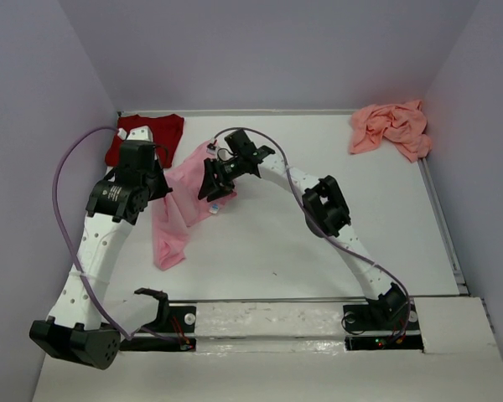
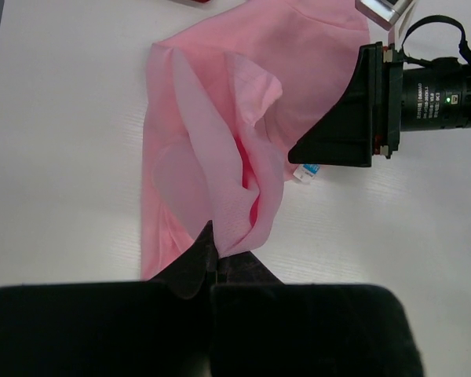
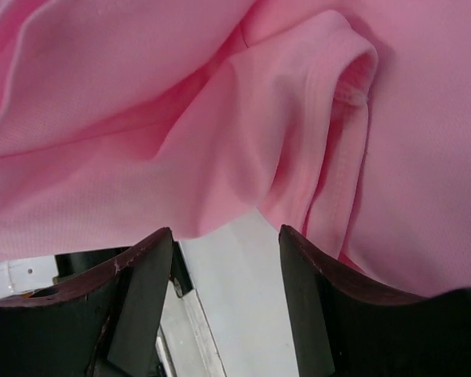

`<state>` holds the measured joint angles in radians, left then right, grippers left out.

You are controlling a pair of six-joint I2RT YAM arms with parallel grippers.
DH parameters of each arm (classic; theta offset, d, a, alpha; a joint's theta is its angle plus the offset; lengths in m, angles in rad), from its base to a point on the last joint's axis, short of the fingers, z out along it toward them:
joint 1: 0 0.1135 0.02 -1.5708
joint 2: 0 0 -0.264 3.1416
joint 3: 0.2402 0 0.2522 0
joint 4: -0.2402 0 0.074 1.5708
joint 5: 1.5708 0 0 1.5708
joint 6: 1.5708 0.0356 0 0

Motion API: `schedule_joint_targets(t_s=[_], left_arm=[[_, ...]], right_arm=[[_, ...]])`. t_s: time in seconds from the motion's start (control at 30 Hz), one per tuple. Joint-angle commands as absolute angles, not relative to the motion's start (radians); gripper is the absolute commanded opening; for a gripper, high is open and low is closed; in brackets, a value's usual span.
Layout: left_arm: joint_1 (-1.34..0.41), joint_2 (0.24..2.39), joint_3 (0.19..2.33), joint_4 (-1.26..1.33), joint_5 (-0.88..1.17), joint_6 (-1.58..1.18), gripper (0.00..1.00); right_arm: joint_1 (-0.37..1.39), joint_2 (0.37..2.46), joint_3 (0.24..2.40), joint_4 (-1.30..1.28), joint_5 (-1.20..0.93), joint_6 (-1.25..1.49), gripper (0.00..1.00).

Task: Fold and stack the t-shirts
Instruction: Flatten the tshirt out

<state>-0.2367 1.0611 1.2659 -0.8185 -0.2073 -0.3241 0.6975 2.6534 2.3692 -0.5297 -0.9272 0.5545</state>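
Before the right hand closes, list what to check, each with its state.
1. Left hand shut on pink tee: ok.
2. Right hand open: ok.
3. Pink cloth between its jaws: not ok, it lies just past the tips.
4. Pink tee apart from red tee: cannot tell, the left arm covers the gap.
5. Salmon tee out of the way, crumpled in the far right corner: ok.
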Motion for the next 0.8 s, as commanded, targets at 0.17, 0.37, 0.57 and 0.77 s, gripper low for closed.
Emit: schedule_joint_targets(t_s=[0.17,0.37,0.57,0.77], left_arm=[[-0.244,1.014,1.298,-0.841,-0.193,-0.336,0.0],[-0.244,1.023,1.298,-0.831,-0.189,-0.334,0.0],[-0.244,1.026,1.319,-0.845,-0.184,-0.333,0.0],[-0.244,1.029,1.341,-0.857,-0.184,-0.333,0.0]], right_arm=[[0.723,2.662,2.41,-0.446,-0.931,0.54,0.62],[0.723,2.666,2.391,-0.446,-0.936,0.512,0.62],[0.723,2.678,2.395,-0.446,-0.92,0.472,0.62],[0.723,2.68,2.359,-0.448,-0.897,0.427,0.62]])
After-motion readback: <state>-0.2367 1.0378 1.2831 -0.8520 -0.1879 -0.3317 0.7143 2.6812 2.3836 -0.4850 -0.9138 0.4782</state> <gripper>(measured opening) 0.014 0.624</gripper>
